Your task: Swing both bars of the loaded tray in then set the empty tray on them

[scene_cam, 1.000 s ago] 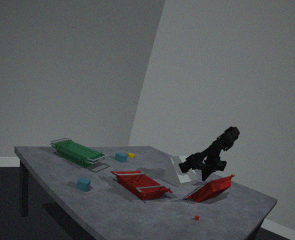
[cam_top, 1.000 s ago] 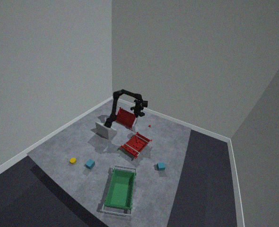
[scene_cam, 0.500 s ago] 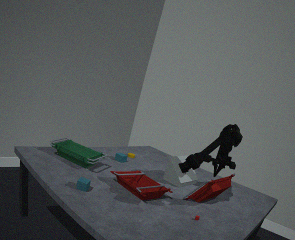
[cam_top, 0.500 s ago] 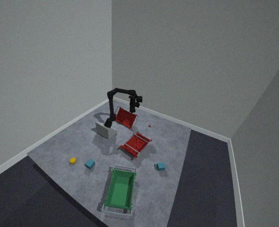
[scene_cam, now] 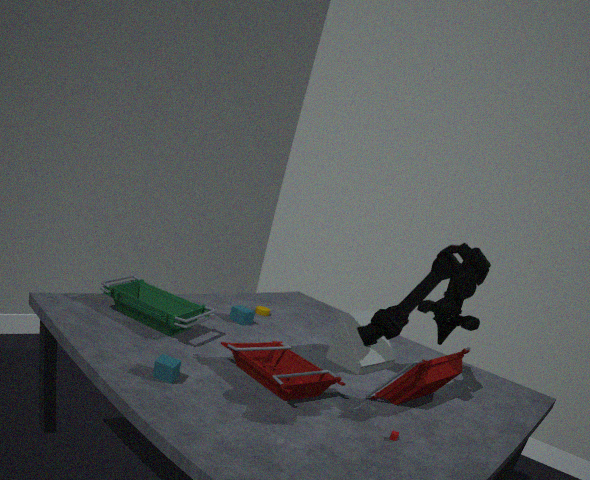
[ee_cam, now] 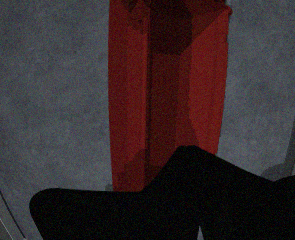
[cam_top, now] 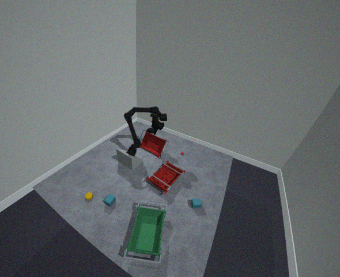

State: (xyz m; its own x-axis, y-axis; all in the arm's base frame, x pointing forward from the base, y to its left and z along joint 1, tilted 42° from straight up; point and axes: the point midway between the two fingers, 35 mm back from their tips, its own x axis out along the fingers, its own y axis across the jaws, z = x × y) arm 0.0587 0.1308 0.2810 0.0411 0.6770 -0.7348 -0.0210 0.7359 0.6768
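Note:
The loaded red tray point(cam_top: 155, 183) point(scene_cam: 313, 388) stands upright on the table with small dark red blocks inside. Its one wire bar point(cam_top: 159, 181) point(scene_cam: 259, 348) and its other wire bar point(cam_top: 173, 167) point(scene_cam: 303, 375) both lie across its top. The empty red tray point(cam_top: 154, 143) point(scene_cam: 429, 374) point(ee_cam: 129, 75) rests steeply tilted behind it, not touching it, with its wire bars swung out. My gripper point(cam_top: 150, 131) point(scene_cam: 441, 342) point(ee_cam: 186, 154) is shut with nothing between its fingers and hangs above the empty tray. The empty tray's underside is mostly hidden.
A green tray point(cam_top: 146, 232) point(scene_cam: 155, 304) stands at the other end of the table. Two teal blocks point(cam_top: 109, 200) point(cam_top: 196, 203) point(scene_cam: 242, 314) point(scene_cam: 166, 368), a yellow disc point(cam_top: 88, 195) point(scene_cam: 262, 311), a small red cube point(cam_top: 182, 153) point(scene_cam: 394, 435) and a pale panel point(cam_top: 124, 159) point(scene_cam: 344, 346) beside the arm's base also stand there.

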